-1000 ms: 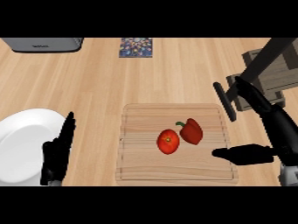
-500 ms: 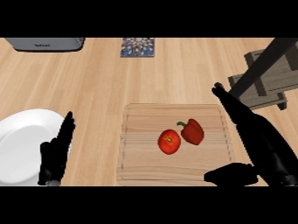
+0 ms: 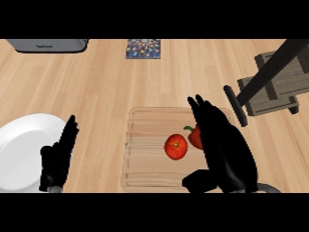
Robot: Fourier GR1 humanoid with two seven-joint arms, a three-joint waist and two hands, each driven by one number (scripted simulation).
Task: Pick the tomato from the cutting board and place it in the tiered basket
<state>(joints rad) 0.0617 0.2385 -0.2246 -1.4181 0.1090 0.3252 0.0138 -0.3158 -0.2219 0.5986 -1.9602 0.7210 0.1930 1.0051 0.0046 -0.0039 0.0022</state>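
Head view: steep look down on a wooden counter [image 3: 103,86]
Right hand [image 3: 220,145]: palm down over the right part of the cutting board [image 3: 147,163], fingers straight and spread, tips pointing away from the robot, thumb [image 3: 198,180] out to the left near the board's lower edge; it holds nothing
Left hand [image 3: 58,156]: at the view's lower left, open and edge-on, fingers straight and together, lying over the right rim of the white plate [image 3: 9,158]
Tomato [image 3: 176,147]: on the cutting board, at about the board's middle, just left of the right hand; whether the hand touches it cannot be told
Red pepper [image 3: 194,136]: touching the tomato on its upper right, partly hidden under the right hand
Tiered basket [image 3: 284,79]: dark wooden frame at the upper right, close by the board's upper right corner, its slanted post crossing toward the top edge
Open room: bare counter beyond the board's upper edge, and between the board and the plate
Far edge: grey appliance [image 3: 47,44] at upper left, patterned card [image 3: 144,48] beside it
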